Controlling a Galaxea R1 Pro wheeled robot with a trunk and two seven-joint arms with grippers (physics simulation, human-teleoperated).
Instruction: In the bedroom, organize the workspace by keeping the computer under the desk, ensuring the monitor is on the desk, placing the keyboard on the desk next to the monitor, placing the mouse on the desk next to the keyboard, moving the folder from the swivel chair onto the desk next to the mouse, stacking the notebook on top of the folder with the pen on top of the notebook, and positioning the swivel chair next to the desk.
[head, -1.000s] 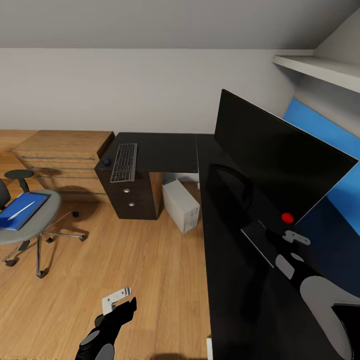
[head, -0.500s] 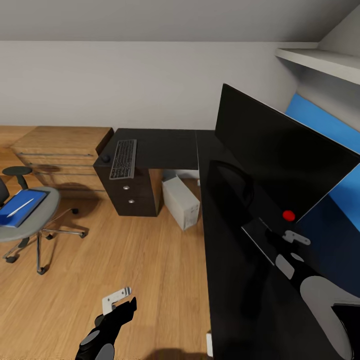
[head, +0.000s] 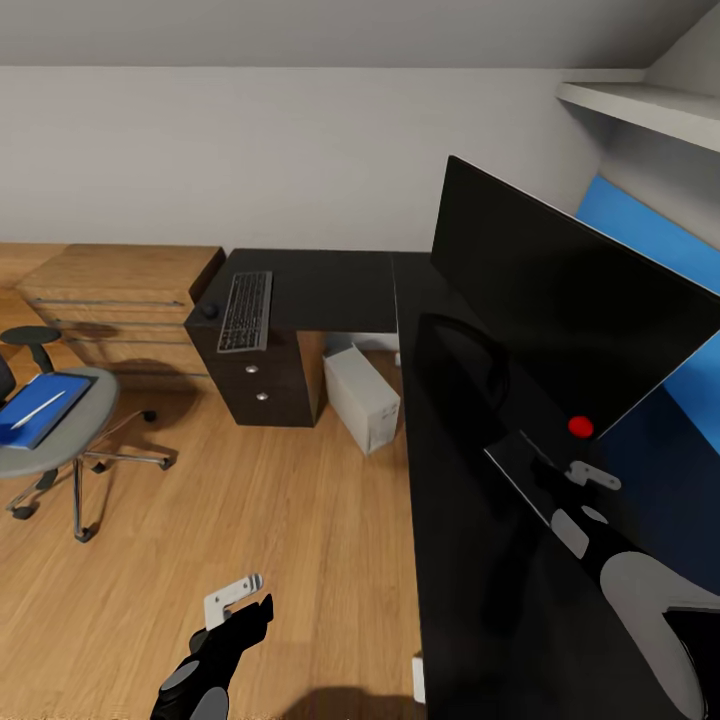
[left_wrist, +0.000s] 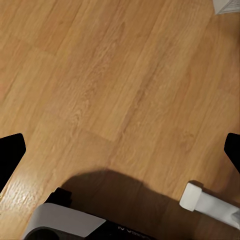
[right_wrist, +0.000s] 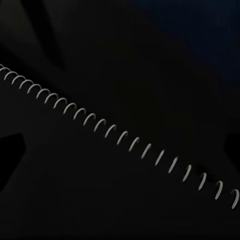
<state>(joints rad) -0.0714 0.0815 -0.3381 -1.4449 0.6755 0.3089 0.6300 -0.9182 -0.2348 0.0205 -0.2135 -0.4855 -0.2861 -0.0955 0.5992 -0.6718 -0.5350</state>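
On the grey swivel chair (head: 45, 440) the flat bright-blue folder (head: 40, 411) and thin white pen (head: 42, 409) are unmoved, and the robot's left hand (head: 236, 600) hangs spread and empty over the floor. The slim keyboard (head: 246, 311) with the small dark mouse (head: 209, 311) beside it lies on the black surface (head: 330, 290), well apart from the wide black monitor (head: 560, 310); the light-grey computer tower (head: 362, 398) stands beneath. The right hand (head: 585, 478) hovers over a spiral-bound notebook (right_wrist: 120, 165), its grip unclear.

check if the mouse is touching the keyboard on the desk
Apart. The head view shows the mouse at the desk corner, with a strip of black desktop between it and the keyboard.
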